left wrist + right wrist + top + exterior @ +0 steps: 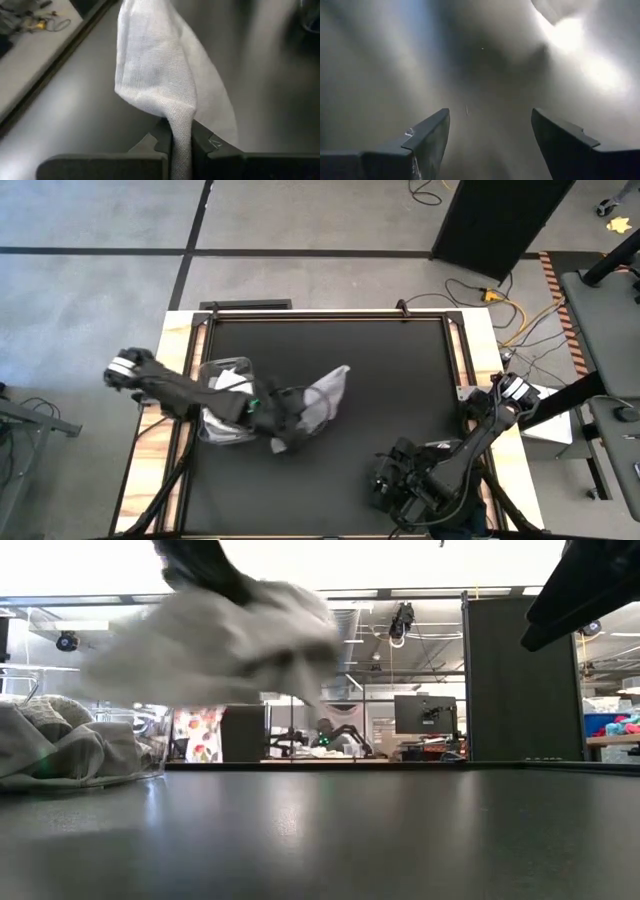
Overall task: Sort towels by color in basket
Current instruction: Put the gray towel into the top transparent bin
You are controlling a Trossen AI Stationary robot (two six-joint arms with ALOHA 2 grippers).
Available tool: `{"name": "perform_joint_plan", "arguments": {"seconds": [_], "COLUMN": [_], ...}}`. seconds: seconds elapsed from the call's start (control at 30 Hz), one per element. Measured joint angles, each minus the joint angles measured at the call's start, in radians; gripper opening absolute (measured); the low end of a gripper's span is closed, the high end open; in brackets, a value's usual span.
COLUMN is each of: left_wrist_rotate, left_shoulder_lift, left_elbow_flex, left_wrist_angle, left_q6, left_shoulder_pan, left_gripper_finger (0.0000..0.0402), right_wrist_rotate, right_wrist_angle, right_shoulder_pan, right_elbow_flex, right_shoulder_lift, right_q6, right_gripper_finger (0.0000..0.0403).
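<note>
towel (160, 75) pinched in the left gripper (181, 142): pale cloth, fine ribbed knit, matt
towels (60, 745) in the basket (215, 370): soft light cloth, rumpled
basket: clear glossy plastic
table (400, 380) under both grippers: black, smooth, faint sheen
table edge (175, 330): light wood

The high camera looked straight down on the whole black table (330, 430). The low camera sat at table height, facing level across into the room. Each wrist camera looked close past its own fingers. High, low and left wrist views shared the pale towel (325, 392).
</note>
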Motion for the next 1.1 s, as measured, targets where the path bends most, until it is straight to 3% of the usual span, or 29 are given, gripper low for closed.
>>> {"name": "perform_joint_plan", "arguments": {"seconds": [0.13,0.3,0.53,0.9,1.0,1.1], "left_wrist_rotate": [-0.088,-0.096,0.046,0.238,0.314,0.298], "left_shoulder_lift": [-0.145,-0.321,-0.536,-0.713,-0.752,-0.771], "left_elbow_flex": [0.0,0.0,0.001,0.026,0.026,0.023], "left_wrist_angle": [-0.217,-0.424,-0.652,-1.088,-1.079,-1.083], "left_q6": [-0.132,-0.29,-0.538,-1.001,-1.039,-1.094], "left_shoulder_pan": [-0.132,-0.279,-0.439,-0.46,-0.459,-0.459], "left_gripper_finger": [0.0006,0.0006,0.0006,0.0006,0.0006,0.0006], "right_wrist_rotate": [0.0,0.0,0.0,0.0,0.0,0.0], "right_wrist_angle": [0.002,0.002,0.004,0.005,0.005,0.005], "right_shoulder_pan": [0.0,-0.002,-0.002,-0.002,-0.002,-0.002], "right_elbow_flex": [-0.002,-0.002,-0.002,-0.002,-0.002,-0.002], "right_shoulder_lift": [0.0,0.0,0.0,0.001,0.001,0.001], "right_q6": [0.008,0.006,0.023,0.023,0.023,0.022], "right_gripper_finger": [0.0273,0.0283,0.029,0.0268,0.0263,0.0257]}}
